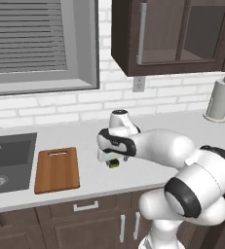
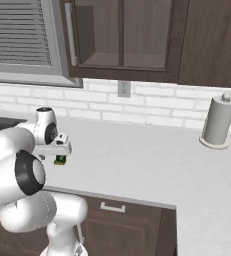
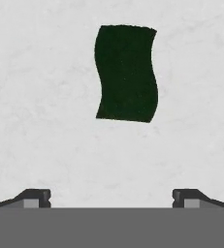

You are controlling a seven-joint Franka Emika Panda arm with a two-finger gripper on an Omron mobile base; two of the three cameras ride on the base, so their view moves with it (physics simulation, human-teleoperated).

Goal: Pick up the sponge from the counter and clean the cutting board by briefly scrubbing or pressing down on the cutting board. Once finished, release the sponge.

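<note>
- The sponge (image 3: 126, 72), a dark green block with wavy long sides, lies flat on the smooth pale worktop (image 1: 148, 126), near its front edge.
- The gripper (image 3: 111, 197) hangs above it, jaws spread wide (holding nothing).
- The reddish wooden cutting board (image 1: 57, 169) lies apart, beside the sink (image 1: 7, 160).

Lighting even and bright in all three rendered views, diffuse, no single source evident; the desk (image 1: 84, 136) reads pale with no glare. Shadows faint: only a soft dark patch under the hand (image 1: 112, 162) in the left base view. Hand view sharp on the sponge (image 3: 127, 72), edges crisp, no visible edge distortion.
</note>
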